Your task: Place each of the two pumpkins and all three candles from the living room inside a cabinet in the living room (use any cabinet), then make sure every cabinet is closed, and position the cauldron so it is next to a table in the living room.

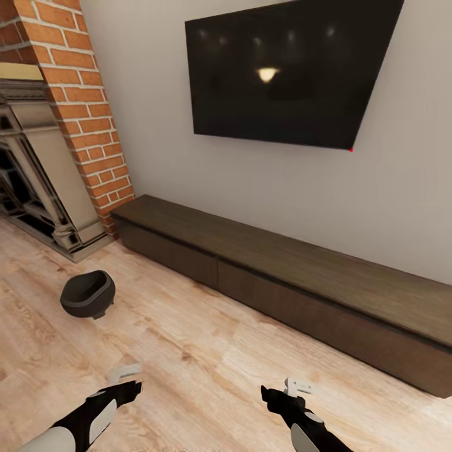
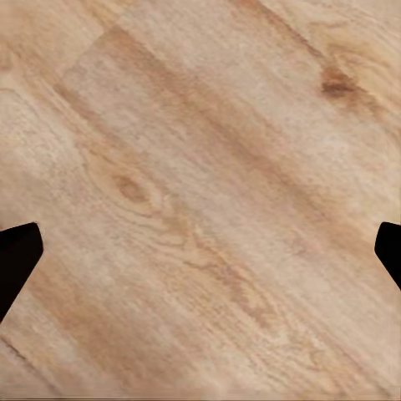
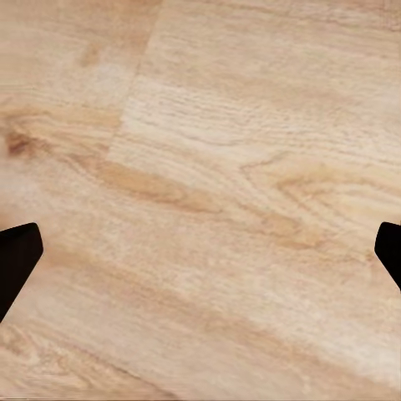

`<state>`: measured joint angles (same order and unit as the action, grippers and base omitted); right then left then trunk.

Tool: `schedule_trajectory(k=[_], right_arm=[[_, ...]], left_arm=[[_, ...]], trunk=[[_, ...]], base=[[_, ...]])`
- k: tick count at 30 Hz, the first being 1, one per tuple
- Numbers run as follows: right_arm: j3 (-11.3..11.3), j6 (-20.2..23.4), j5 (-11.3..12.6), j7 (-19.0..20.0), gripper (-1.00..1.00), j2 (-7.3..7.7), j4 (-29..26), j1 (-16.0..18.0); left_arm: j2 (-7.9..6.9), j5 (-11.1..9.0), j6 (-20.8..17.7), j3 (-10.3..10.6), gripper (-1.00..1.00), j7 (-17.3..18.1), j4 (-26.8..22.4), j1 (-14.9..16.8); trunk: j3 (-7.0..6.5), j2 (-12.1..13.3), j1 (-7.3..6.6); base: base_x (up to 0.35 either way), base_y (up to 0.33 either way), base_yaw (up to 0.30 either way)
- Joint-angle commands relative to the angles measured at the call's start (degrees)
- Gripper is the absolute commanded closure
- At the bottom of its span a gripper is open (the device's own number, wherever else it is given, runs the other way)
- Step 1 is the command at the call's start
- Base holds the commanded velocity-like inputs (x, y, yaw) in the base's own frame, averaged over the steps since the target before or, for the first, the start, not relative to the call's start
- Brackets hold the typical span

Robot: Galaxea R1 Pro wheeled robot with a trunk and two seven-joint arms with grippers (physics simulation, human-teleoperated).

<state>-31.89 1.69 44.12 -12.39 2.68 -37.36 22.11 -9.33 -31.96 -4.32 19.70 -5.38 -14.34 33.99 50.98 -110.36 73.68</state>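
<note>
The black cauldron (image 1: 88, 294) stands on the wood floor, left of centre, tilted a little, in front of the fireplace. Along the wall runs the long dark-brown cabinet (image 1: 282, 263), its drawer fronts flush and shut. My left gripper (image 1: 125, 373) hangs low over the floor, nearer me than the cauldron and apart from it. Its fingers stand wide apart with bare floor between them in the left wrist view (image 2: 200, 251). Further right, my right gripper (image 1: 296, 386) is also open over bare planks (image 3: 200, 251). The pumpkins and candles are out of view.
A grey-beige fireplace surround (image 1: 37, 182) and a red brick column (image 1: 88, 113) stand at the left. A black TV (image 1: 282, 69) hangs on the white wall above the cabinet. Pale wood floor (image 1: 207, 351) stretches between me and the cabinet.
</note>
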Motion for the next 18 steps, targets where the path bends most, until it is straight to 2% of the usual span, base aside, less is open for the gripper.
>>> schedule_trajectory(k=[1, 4, 11, 18], right_arm=[[-0.4, 0.2, 0.3, -0.5, -1.00, 0.08, -0.1, 0.0], [-0.4, 0.1, 0.3, -0.5, -1.00, 0.04, 0.0, 0.0], [-0.3, -3.0, 0.2, -0.4, -1.00, -0.02, 6.5, 0.0], [-0.4, -4.3, 0.3, -0.4, -1.00, -0.10, 7.6, 0.0]], left_arm=[[-0.23, -0.5, -0.3, 0.5, -1.00, -0.3, -0.2, 0.0], [-0.46, -0.5, -0.3, 0.5, -1.00, -0.4, -0.2, 0.0], [-0.30, -0.3, -0.2, 0.5, -1.00, -0.2, -0.2, 0.0], [-0.30, -0.4, -0.2, 0.4, -1.00, 0.0, -0.3, 0.0]], trunk=[[-0.06, 0.4, -0.23], [-0.38, 1.6, -0.89], [-1.12, 4.4, -2.43], [-1.86, 7.2, -3.97]], base=[[0.000, 0.000, 0.201], [0.000, 0.000, 0.195], [0.000, 0.000, 0.192], [0.000, 0.000, 0.191]])
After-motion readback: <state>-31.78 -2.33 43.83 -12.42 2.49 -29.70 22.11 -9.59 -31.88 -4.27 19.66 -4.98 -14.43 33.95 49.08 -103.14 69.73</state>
